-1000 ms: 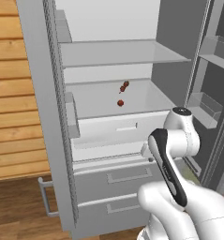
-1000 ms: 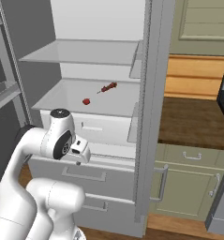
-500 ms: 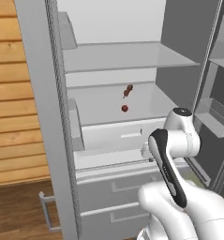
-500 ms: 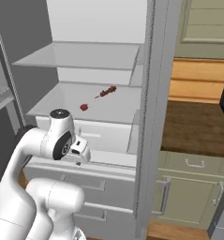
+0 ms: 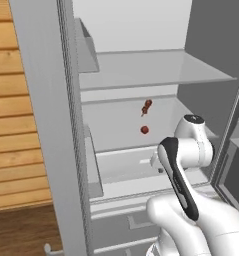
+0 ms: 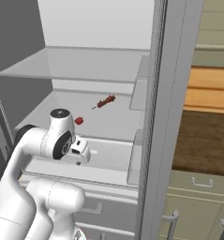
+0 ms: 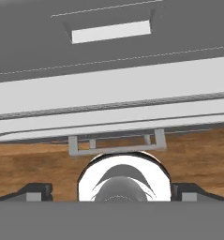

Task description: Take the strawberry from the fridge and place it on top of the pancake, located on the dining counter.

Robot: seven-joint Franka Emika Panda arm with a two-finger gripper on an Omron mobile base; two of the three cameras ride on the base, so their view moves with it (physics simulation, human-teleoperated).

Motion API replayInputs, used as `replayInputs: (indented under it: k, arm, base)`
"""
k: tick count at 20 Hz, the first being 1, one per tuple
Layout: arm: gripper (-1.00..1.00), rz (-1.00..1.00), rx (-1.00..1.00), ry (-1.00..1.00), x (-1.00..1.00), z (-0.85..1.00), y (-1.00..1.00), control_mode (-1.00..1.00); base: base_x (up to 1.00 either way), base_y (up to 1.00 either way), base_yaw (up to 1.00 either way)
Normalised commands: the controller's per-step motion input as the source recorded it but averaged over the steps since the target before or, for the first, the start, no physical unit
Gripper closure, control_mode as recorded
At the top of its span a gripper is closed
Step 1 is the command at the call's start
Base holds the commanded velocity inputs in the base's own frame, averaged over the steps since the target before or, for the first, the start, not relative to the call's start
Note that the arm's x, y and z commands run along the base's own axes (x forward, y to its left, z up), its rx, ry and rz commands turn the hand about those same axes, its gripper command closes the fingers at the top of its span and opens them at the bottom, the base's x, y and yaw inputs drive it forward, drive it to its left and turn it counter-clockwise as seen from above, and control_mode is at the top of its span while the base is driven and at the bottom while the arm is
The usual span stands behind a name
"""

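The fridge [image 5: 51, 125] is standing open, its white interior facing the robot. A small red strawberry [image 5: 144, 130] is lying on the lower white shelf [image 5: 116, 125], toward the middle of it; in the right base view the same strawberry [image 6: 78, 120] is sitting just to the right of the arm's top joint. Near it, further back on the same shelf and apart from it, a slim reddish-brown item [image 5: 146, 106] is lying (too small to name with any confidence). An upper shelf [image 5: 156, 70] is spanning the compartment above them.

The white arm is rising in front of the fridge's lower part, bent so that the hand is pointing down at the drawer fronts. In the hand view the gripper [image 7: 111, 194] is looking along the pale grey drawer face [image 7: 111, 93], with a bar handle [image 7: 117, 143] just above the robot's own rounded body and a strip of wooden floor [image 7: 33, 164] beneath. The two dark fingertips [image 7: 36, 191] are standing far out at either side, so the jaws are spread wide apart and holding nothing.

To the right, past the fridge's edge, a dark-brown wooden bench [image 6: 202, 140] is showing above pale green cabinets [image 6: 197, 197].
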Motion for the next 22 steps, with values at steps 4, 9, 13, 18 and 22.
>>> replayInputs:
  k: [4, 9, 13, 18, 22]
  arm:
    - [-1.0, 0.0, 0.0, 0.0, 0.0, 0.0, 0.0, 1.0]
    - [-1.0, 0.0, 0.0, 0.0, 0.0, 0.0, 0.0, 1.0]
    - [-1.0, 0.0, 0.0, 0.0, 0.0, 0.0, 0.0, 1.0]
    - [-1.0, 0.01, -0.09, -0.41, 0.19, 0.16, 0.04, -1.0]
    - [-1.0, 0.08, -0.14, -0.67, 0.39, 0.3, 0.22, -1.0]
  base:
    - [0.36, 0.0, 0.0]
    - [0.12, 0.0, 0.0]
    - [0.0, 0.0, 0.0]
    - [0.0, 0.0, 0.0]
    - [0.0, 0.0, 0.0]
